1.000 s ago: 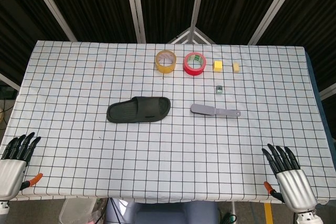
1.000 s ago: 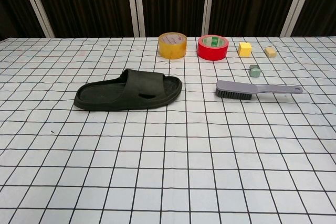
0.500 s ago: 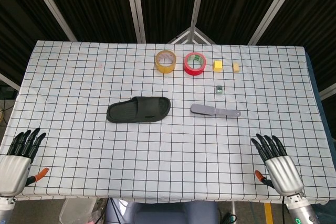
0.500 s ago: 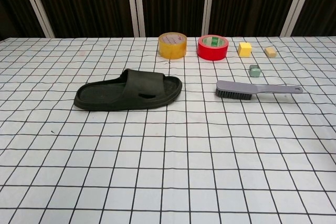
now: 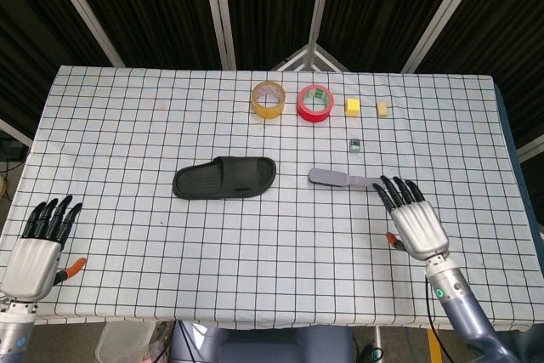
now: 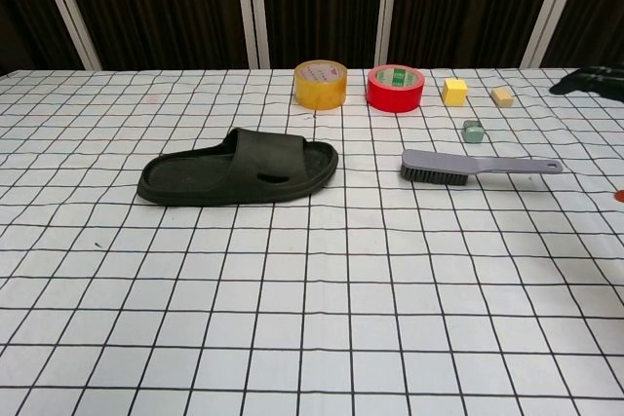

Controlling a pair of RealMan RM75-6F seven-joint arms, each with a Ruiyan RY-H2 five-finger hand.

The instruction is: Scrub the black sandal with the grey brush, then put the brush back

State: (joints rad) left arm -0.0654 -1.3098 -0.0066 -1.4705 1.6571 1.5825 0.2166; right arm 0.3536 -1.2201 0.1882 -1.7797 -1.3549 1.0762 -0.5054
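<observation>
The black sandal [image 5: 225, 177] [image 6: 237, 169] lies flat near the middle of the checked tablecloth, toe end to the right. To its right lies the grey brush [image 5: 347, 179] [image 6: 476, 166], bristles down, handle pointing right. My right hand [image 5: 413, 216] hovers open just right of the brush handle's end, fingers spread and pointing away; only its dark fingertips [image 6: 591, 79] and orange thumb tip show at the right edge of the chest view. My left hand [image 5: 41, 241] is open at the table's near-left corner, far from the sandal.
Behind the brush stand a yellow tape roll [image 5: 269, 99], a red tape roll [image 5: 314, 102], two small yellow blocks [image 5: 352, 107] [image 5: 382, 108] and a small grey-green block [image 5: 354, 145]. The table's front edge runs just behind both hands.
My right hand has moved forward and left from the near-right corner to just beside the brush handle's end. My left hand has edged slightly forward. Sandal and brush have not moved.
</observation>
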